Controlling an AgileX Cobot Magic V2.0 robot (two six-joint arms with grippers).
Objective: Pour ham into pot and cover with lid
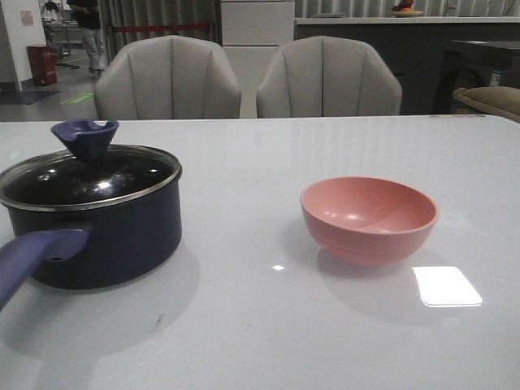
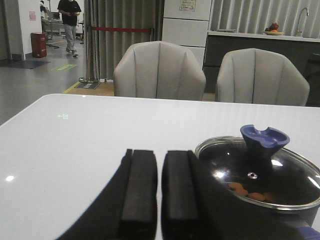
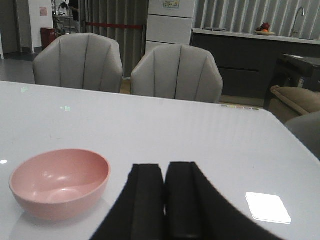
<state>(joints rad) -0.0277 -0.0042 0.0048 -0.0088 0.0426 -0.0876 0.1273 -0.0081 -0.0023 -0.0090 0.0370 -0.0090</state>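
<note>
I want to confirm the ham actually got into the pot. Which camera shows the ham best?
The left wrist view: orange slices of ham show through the glass lid on the pot. In the front view the lid looks dark and hides them. The right wrist view misses the pot.

Two grey padded chairs (image 1: 248, 79) stand behind the glossy white table (image 1: 244, 325), curtains (image 2: 122, 40) beyond.

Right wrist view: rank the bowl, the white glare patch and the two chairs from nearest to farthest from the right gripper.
1. Glare patch on the table, beside the right gripper.
2. Bowl, on the other side.
3. Chairs beyond the table's far edge.
</note>
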